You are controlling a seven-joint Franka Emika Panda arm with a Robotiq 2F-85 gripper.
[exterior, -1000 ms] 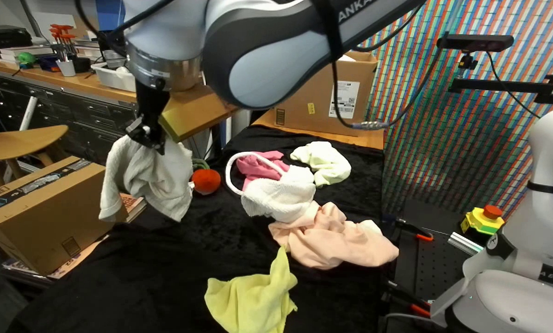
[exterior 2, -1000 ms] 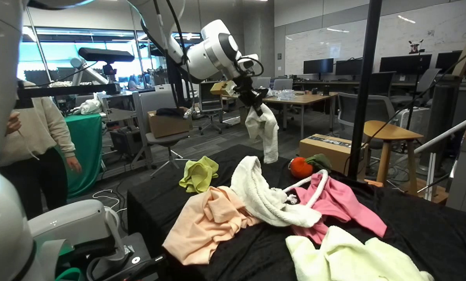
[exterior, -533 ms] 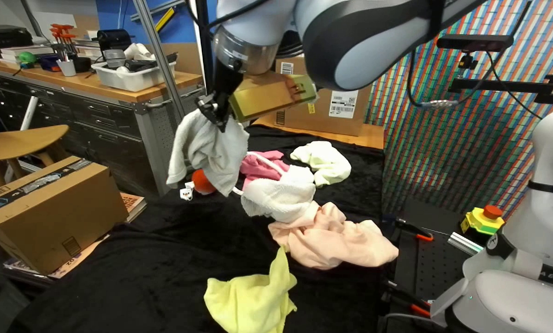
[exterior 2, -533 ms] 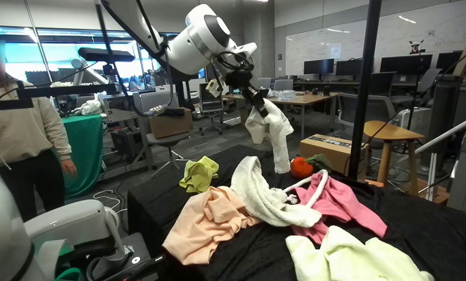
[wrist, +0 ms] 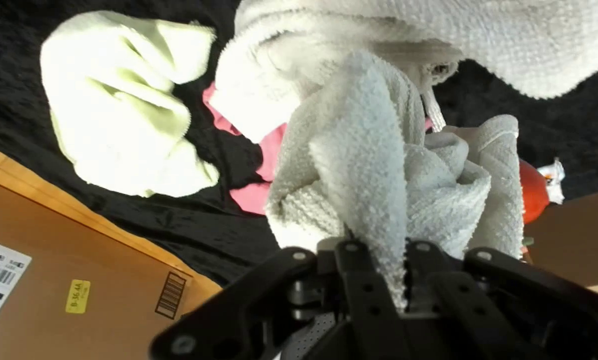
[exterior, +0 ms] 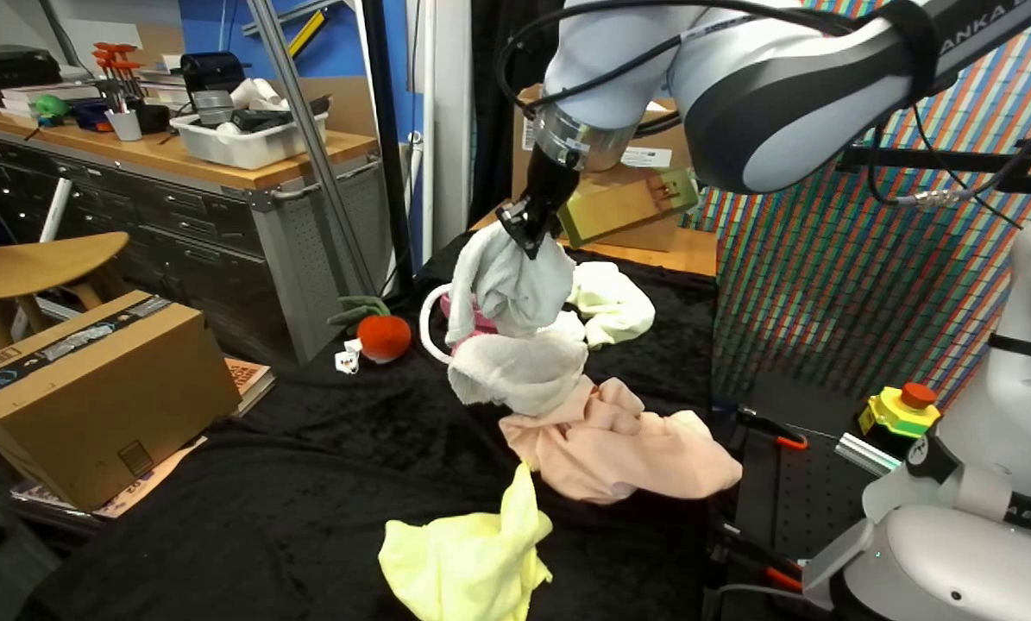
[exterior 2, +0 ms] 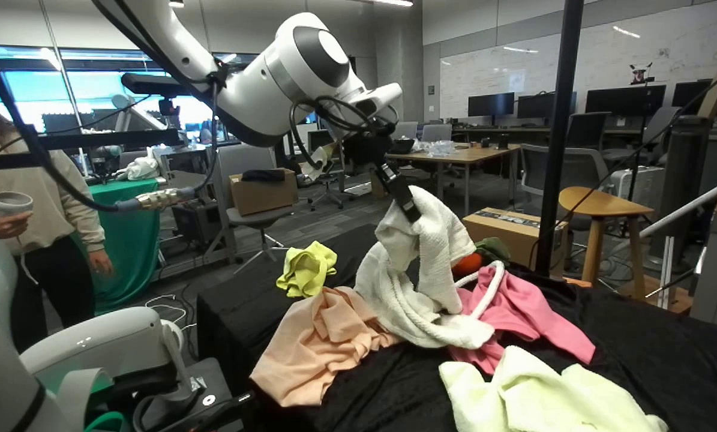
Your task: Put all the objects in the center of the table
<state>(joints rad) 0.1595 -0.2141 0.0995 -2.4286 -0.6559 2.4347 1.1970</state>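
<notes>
As the arm [exterior 2: 298, 78] arches above the table [exterior: 308, 483], hand [wrist: 386, 246] slanting downward, clenched on a white cloth [exterior 2: 437, 243]

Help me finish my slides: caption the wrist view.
Hand gripping a white towel, with pink cloth and pale-green cloth on black fabric beyond.

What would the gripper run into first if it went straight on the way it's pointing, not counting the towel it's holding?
Beyond the white towel, the gripper would probably meet the white rope-handled cloth first; depth is unclear, so possibly the pink cloth.
</notes>
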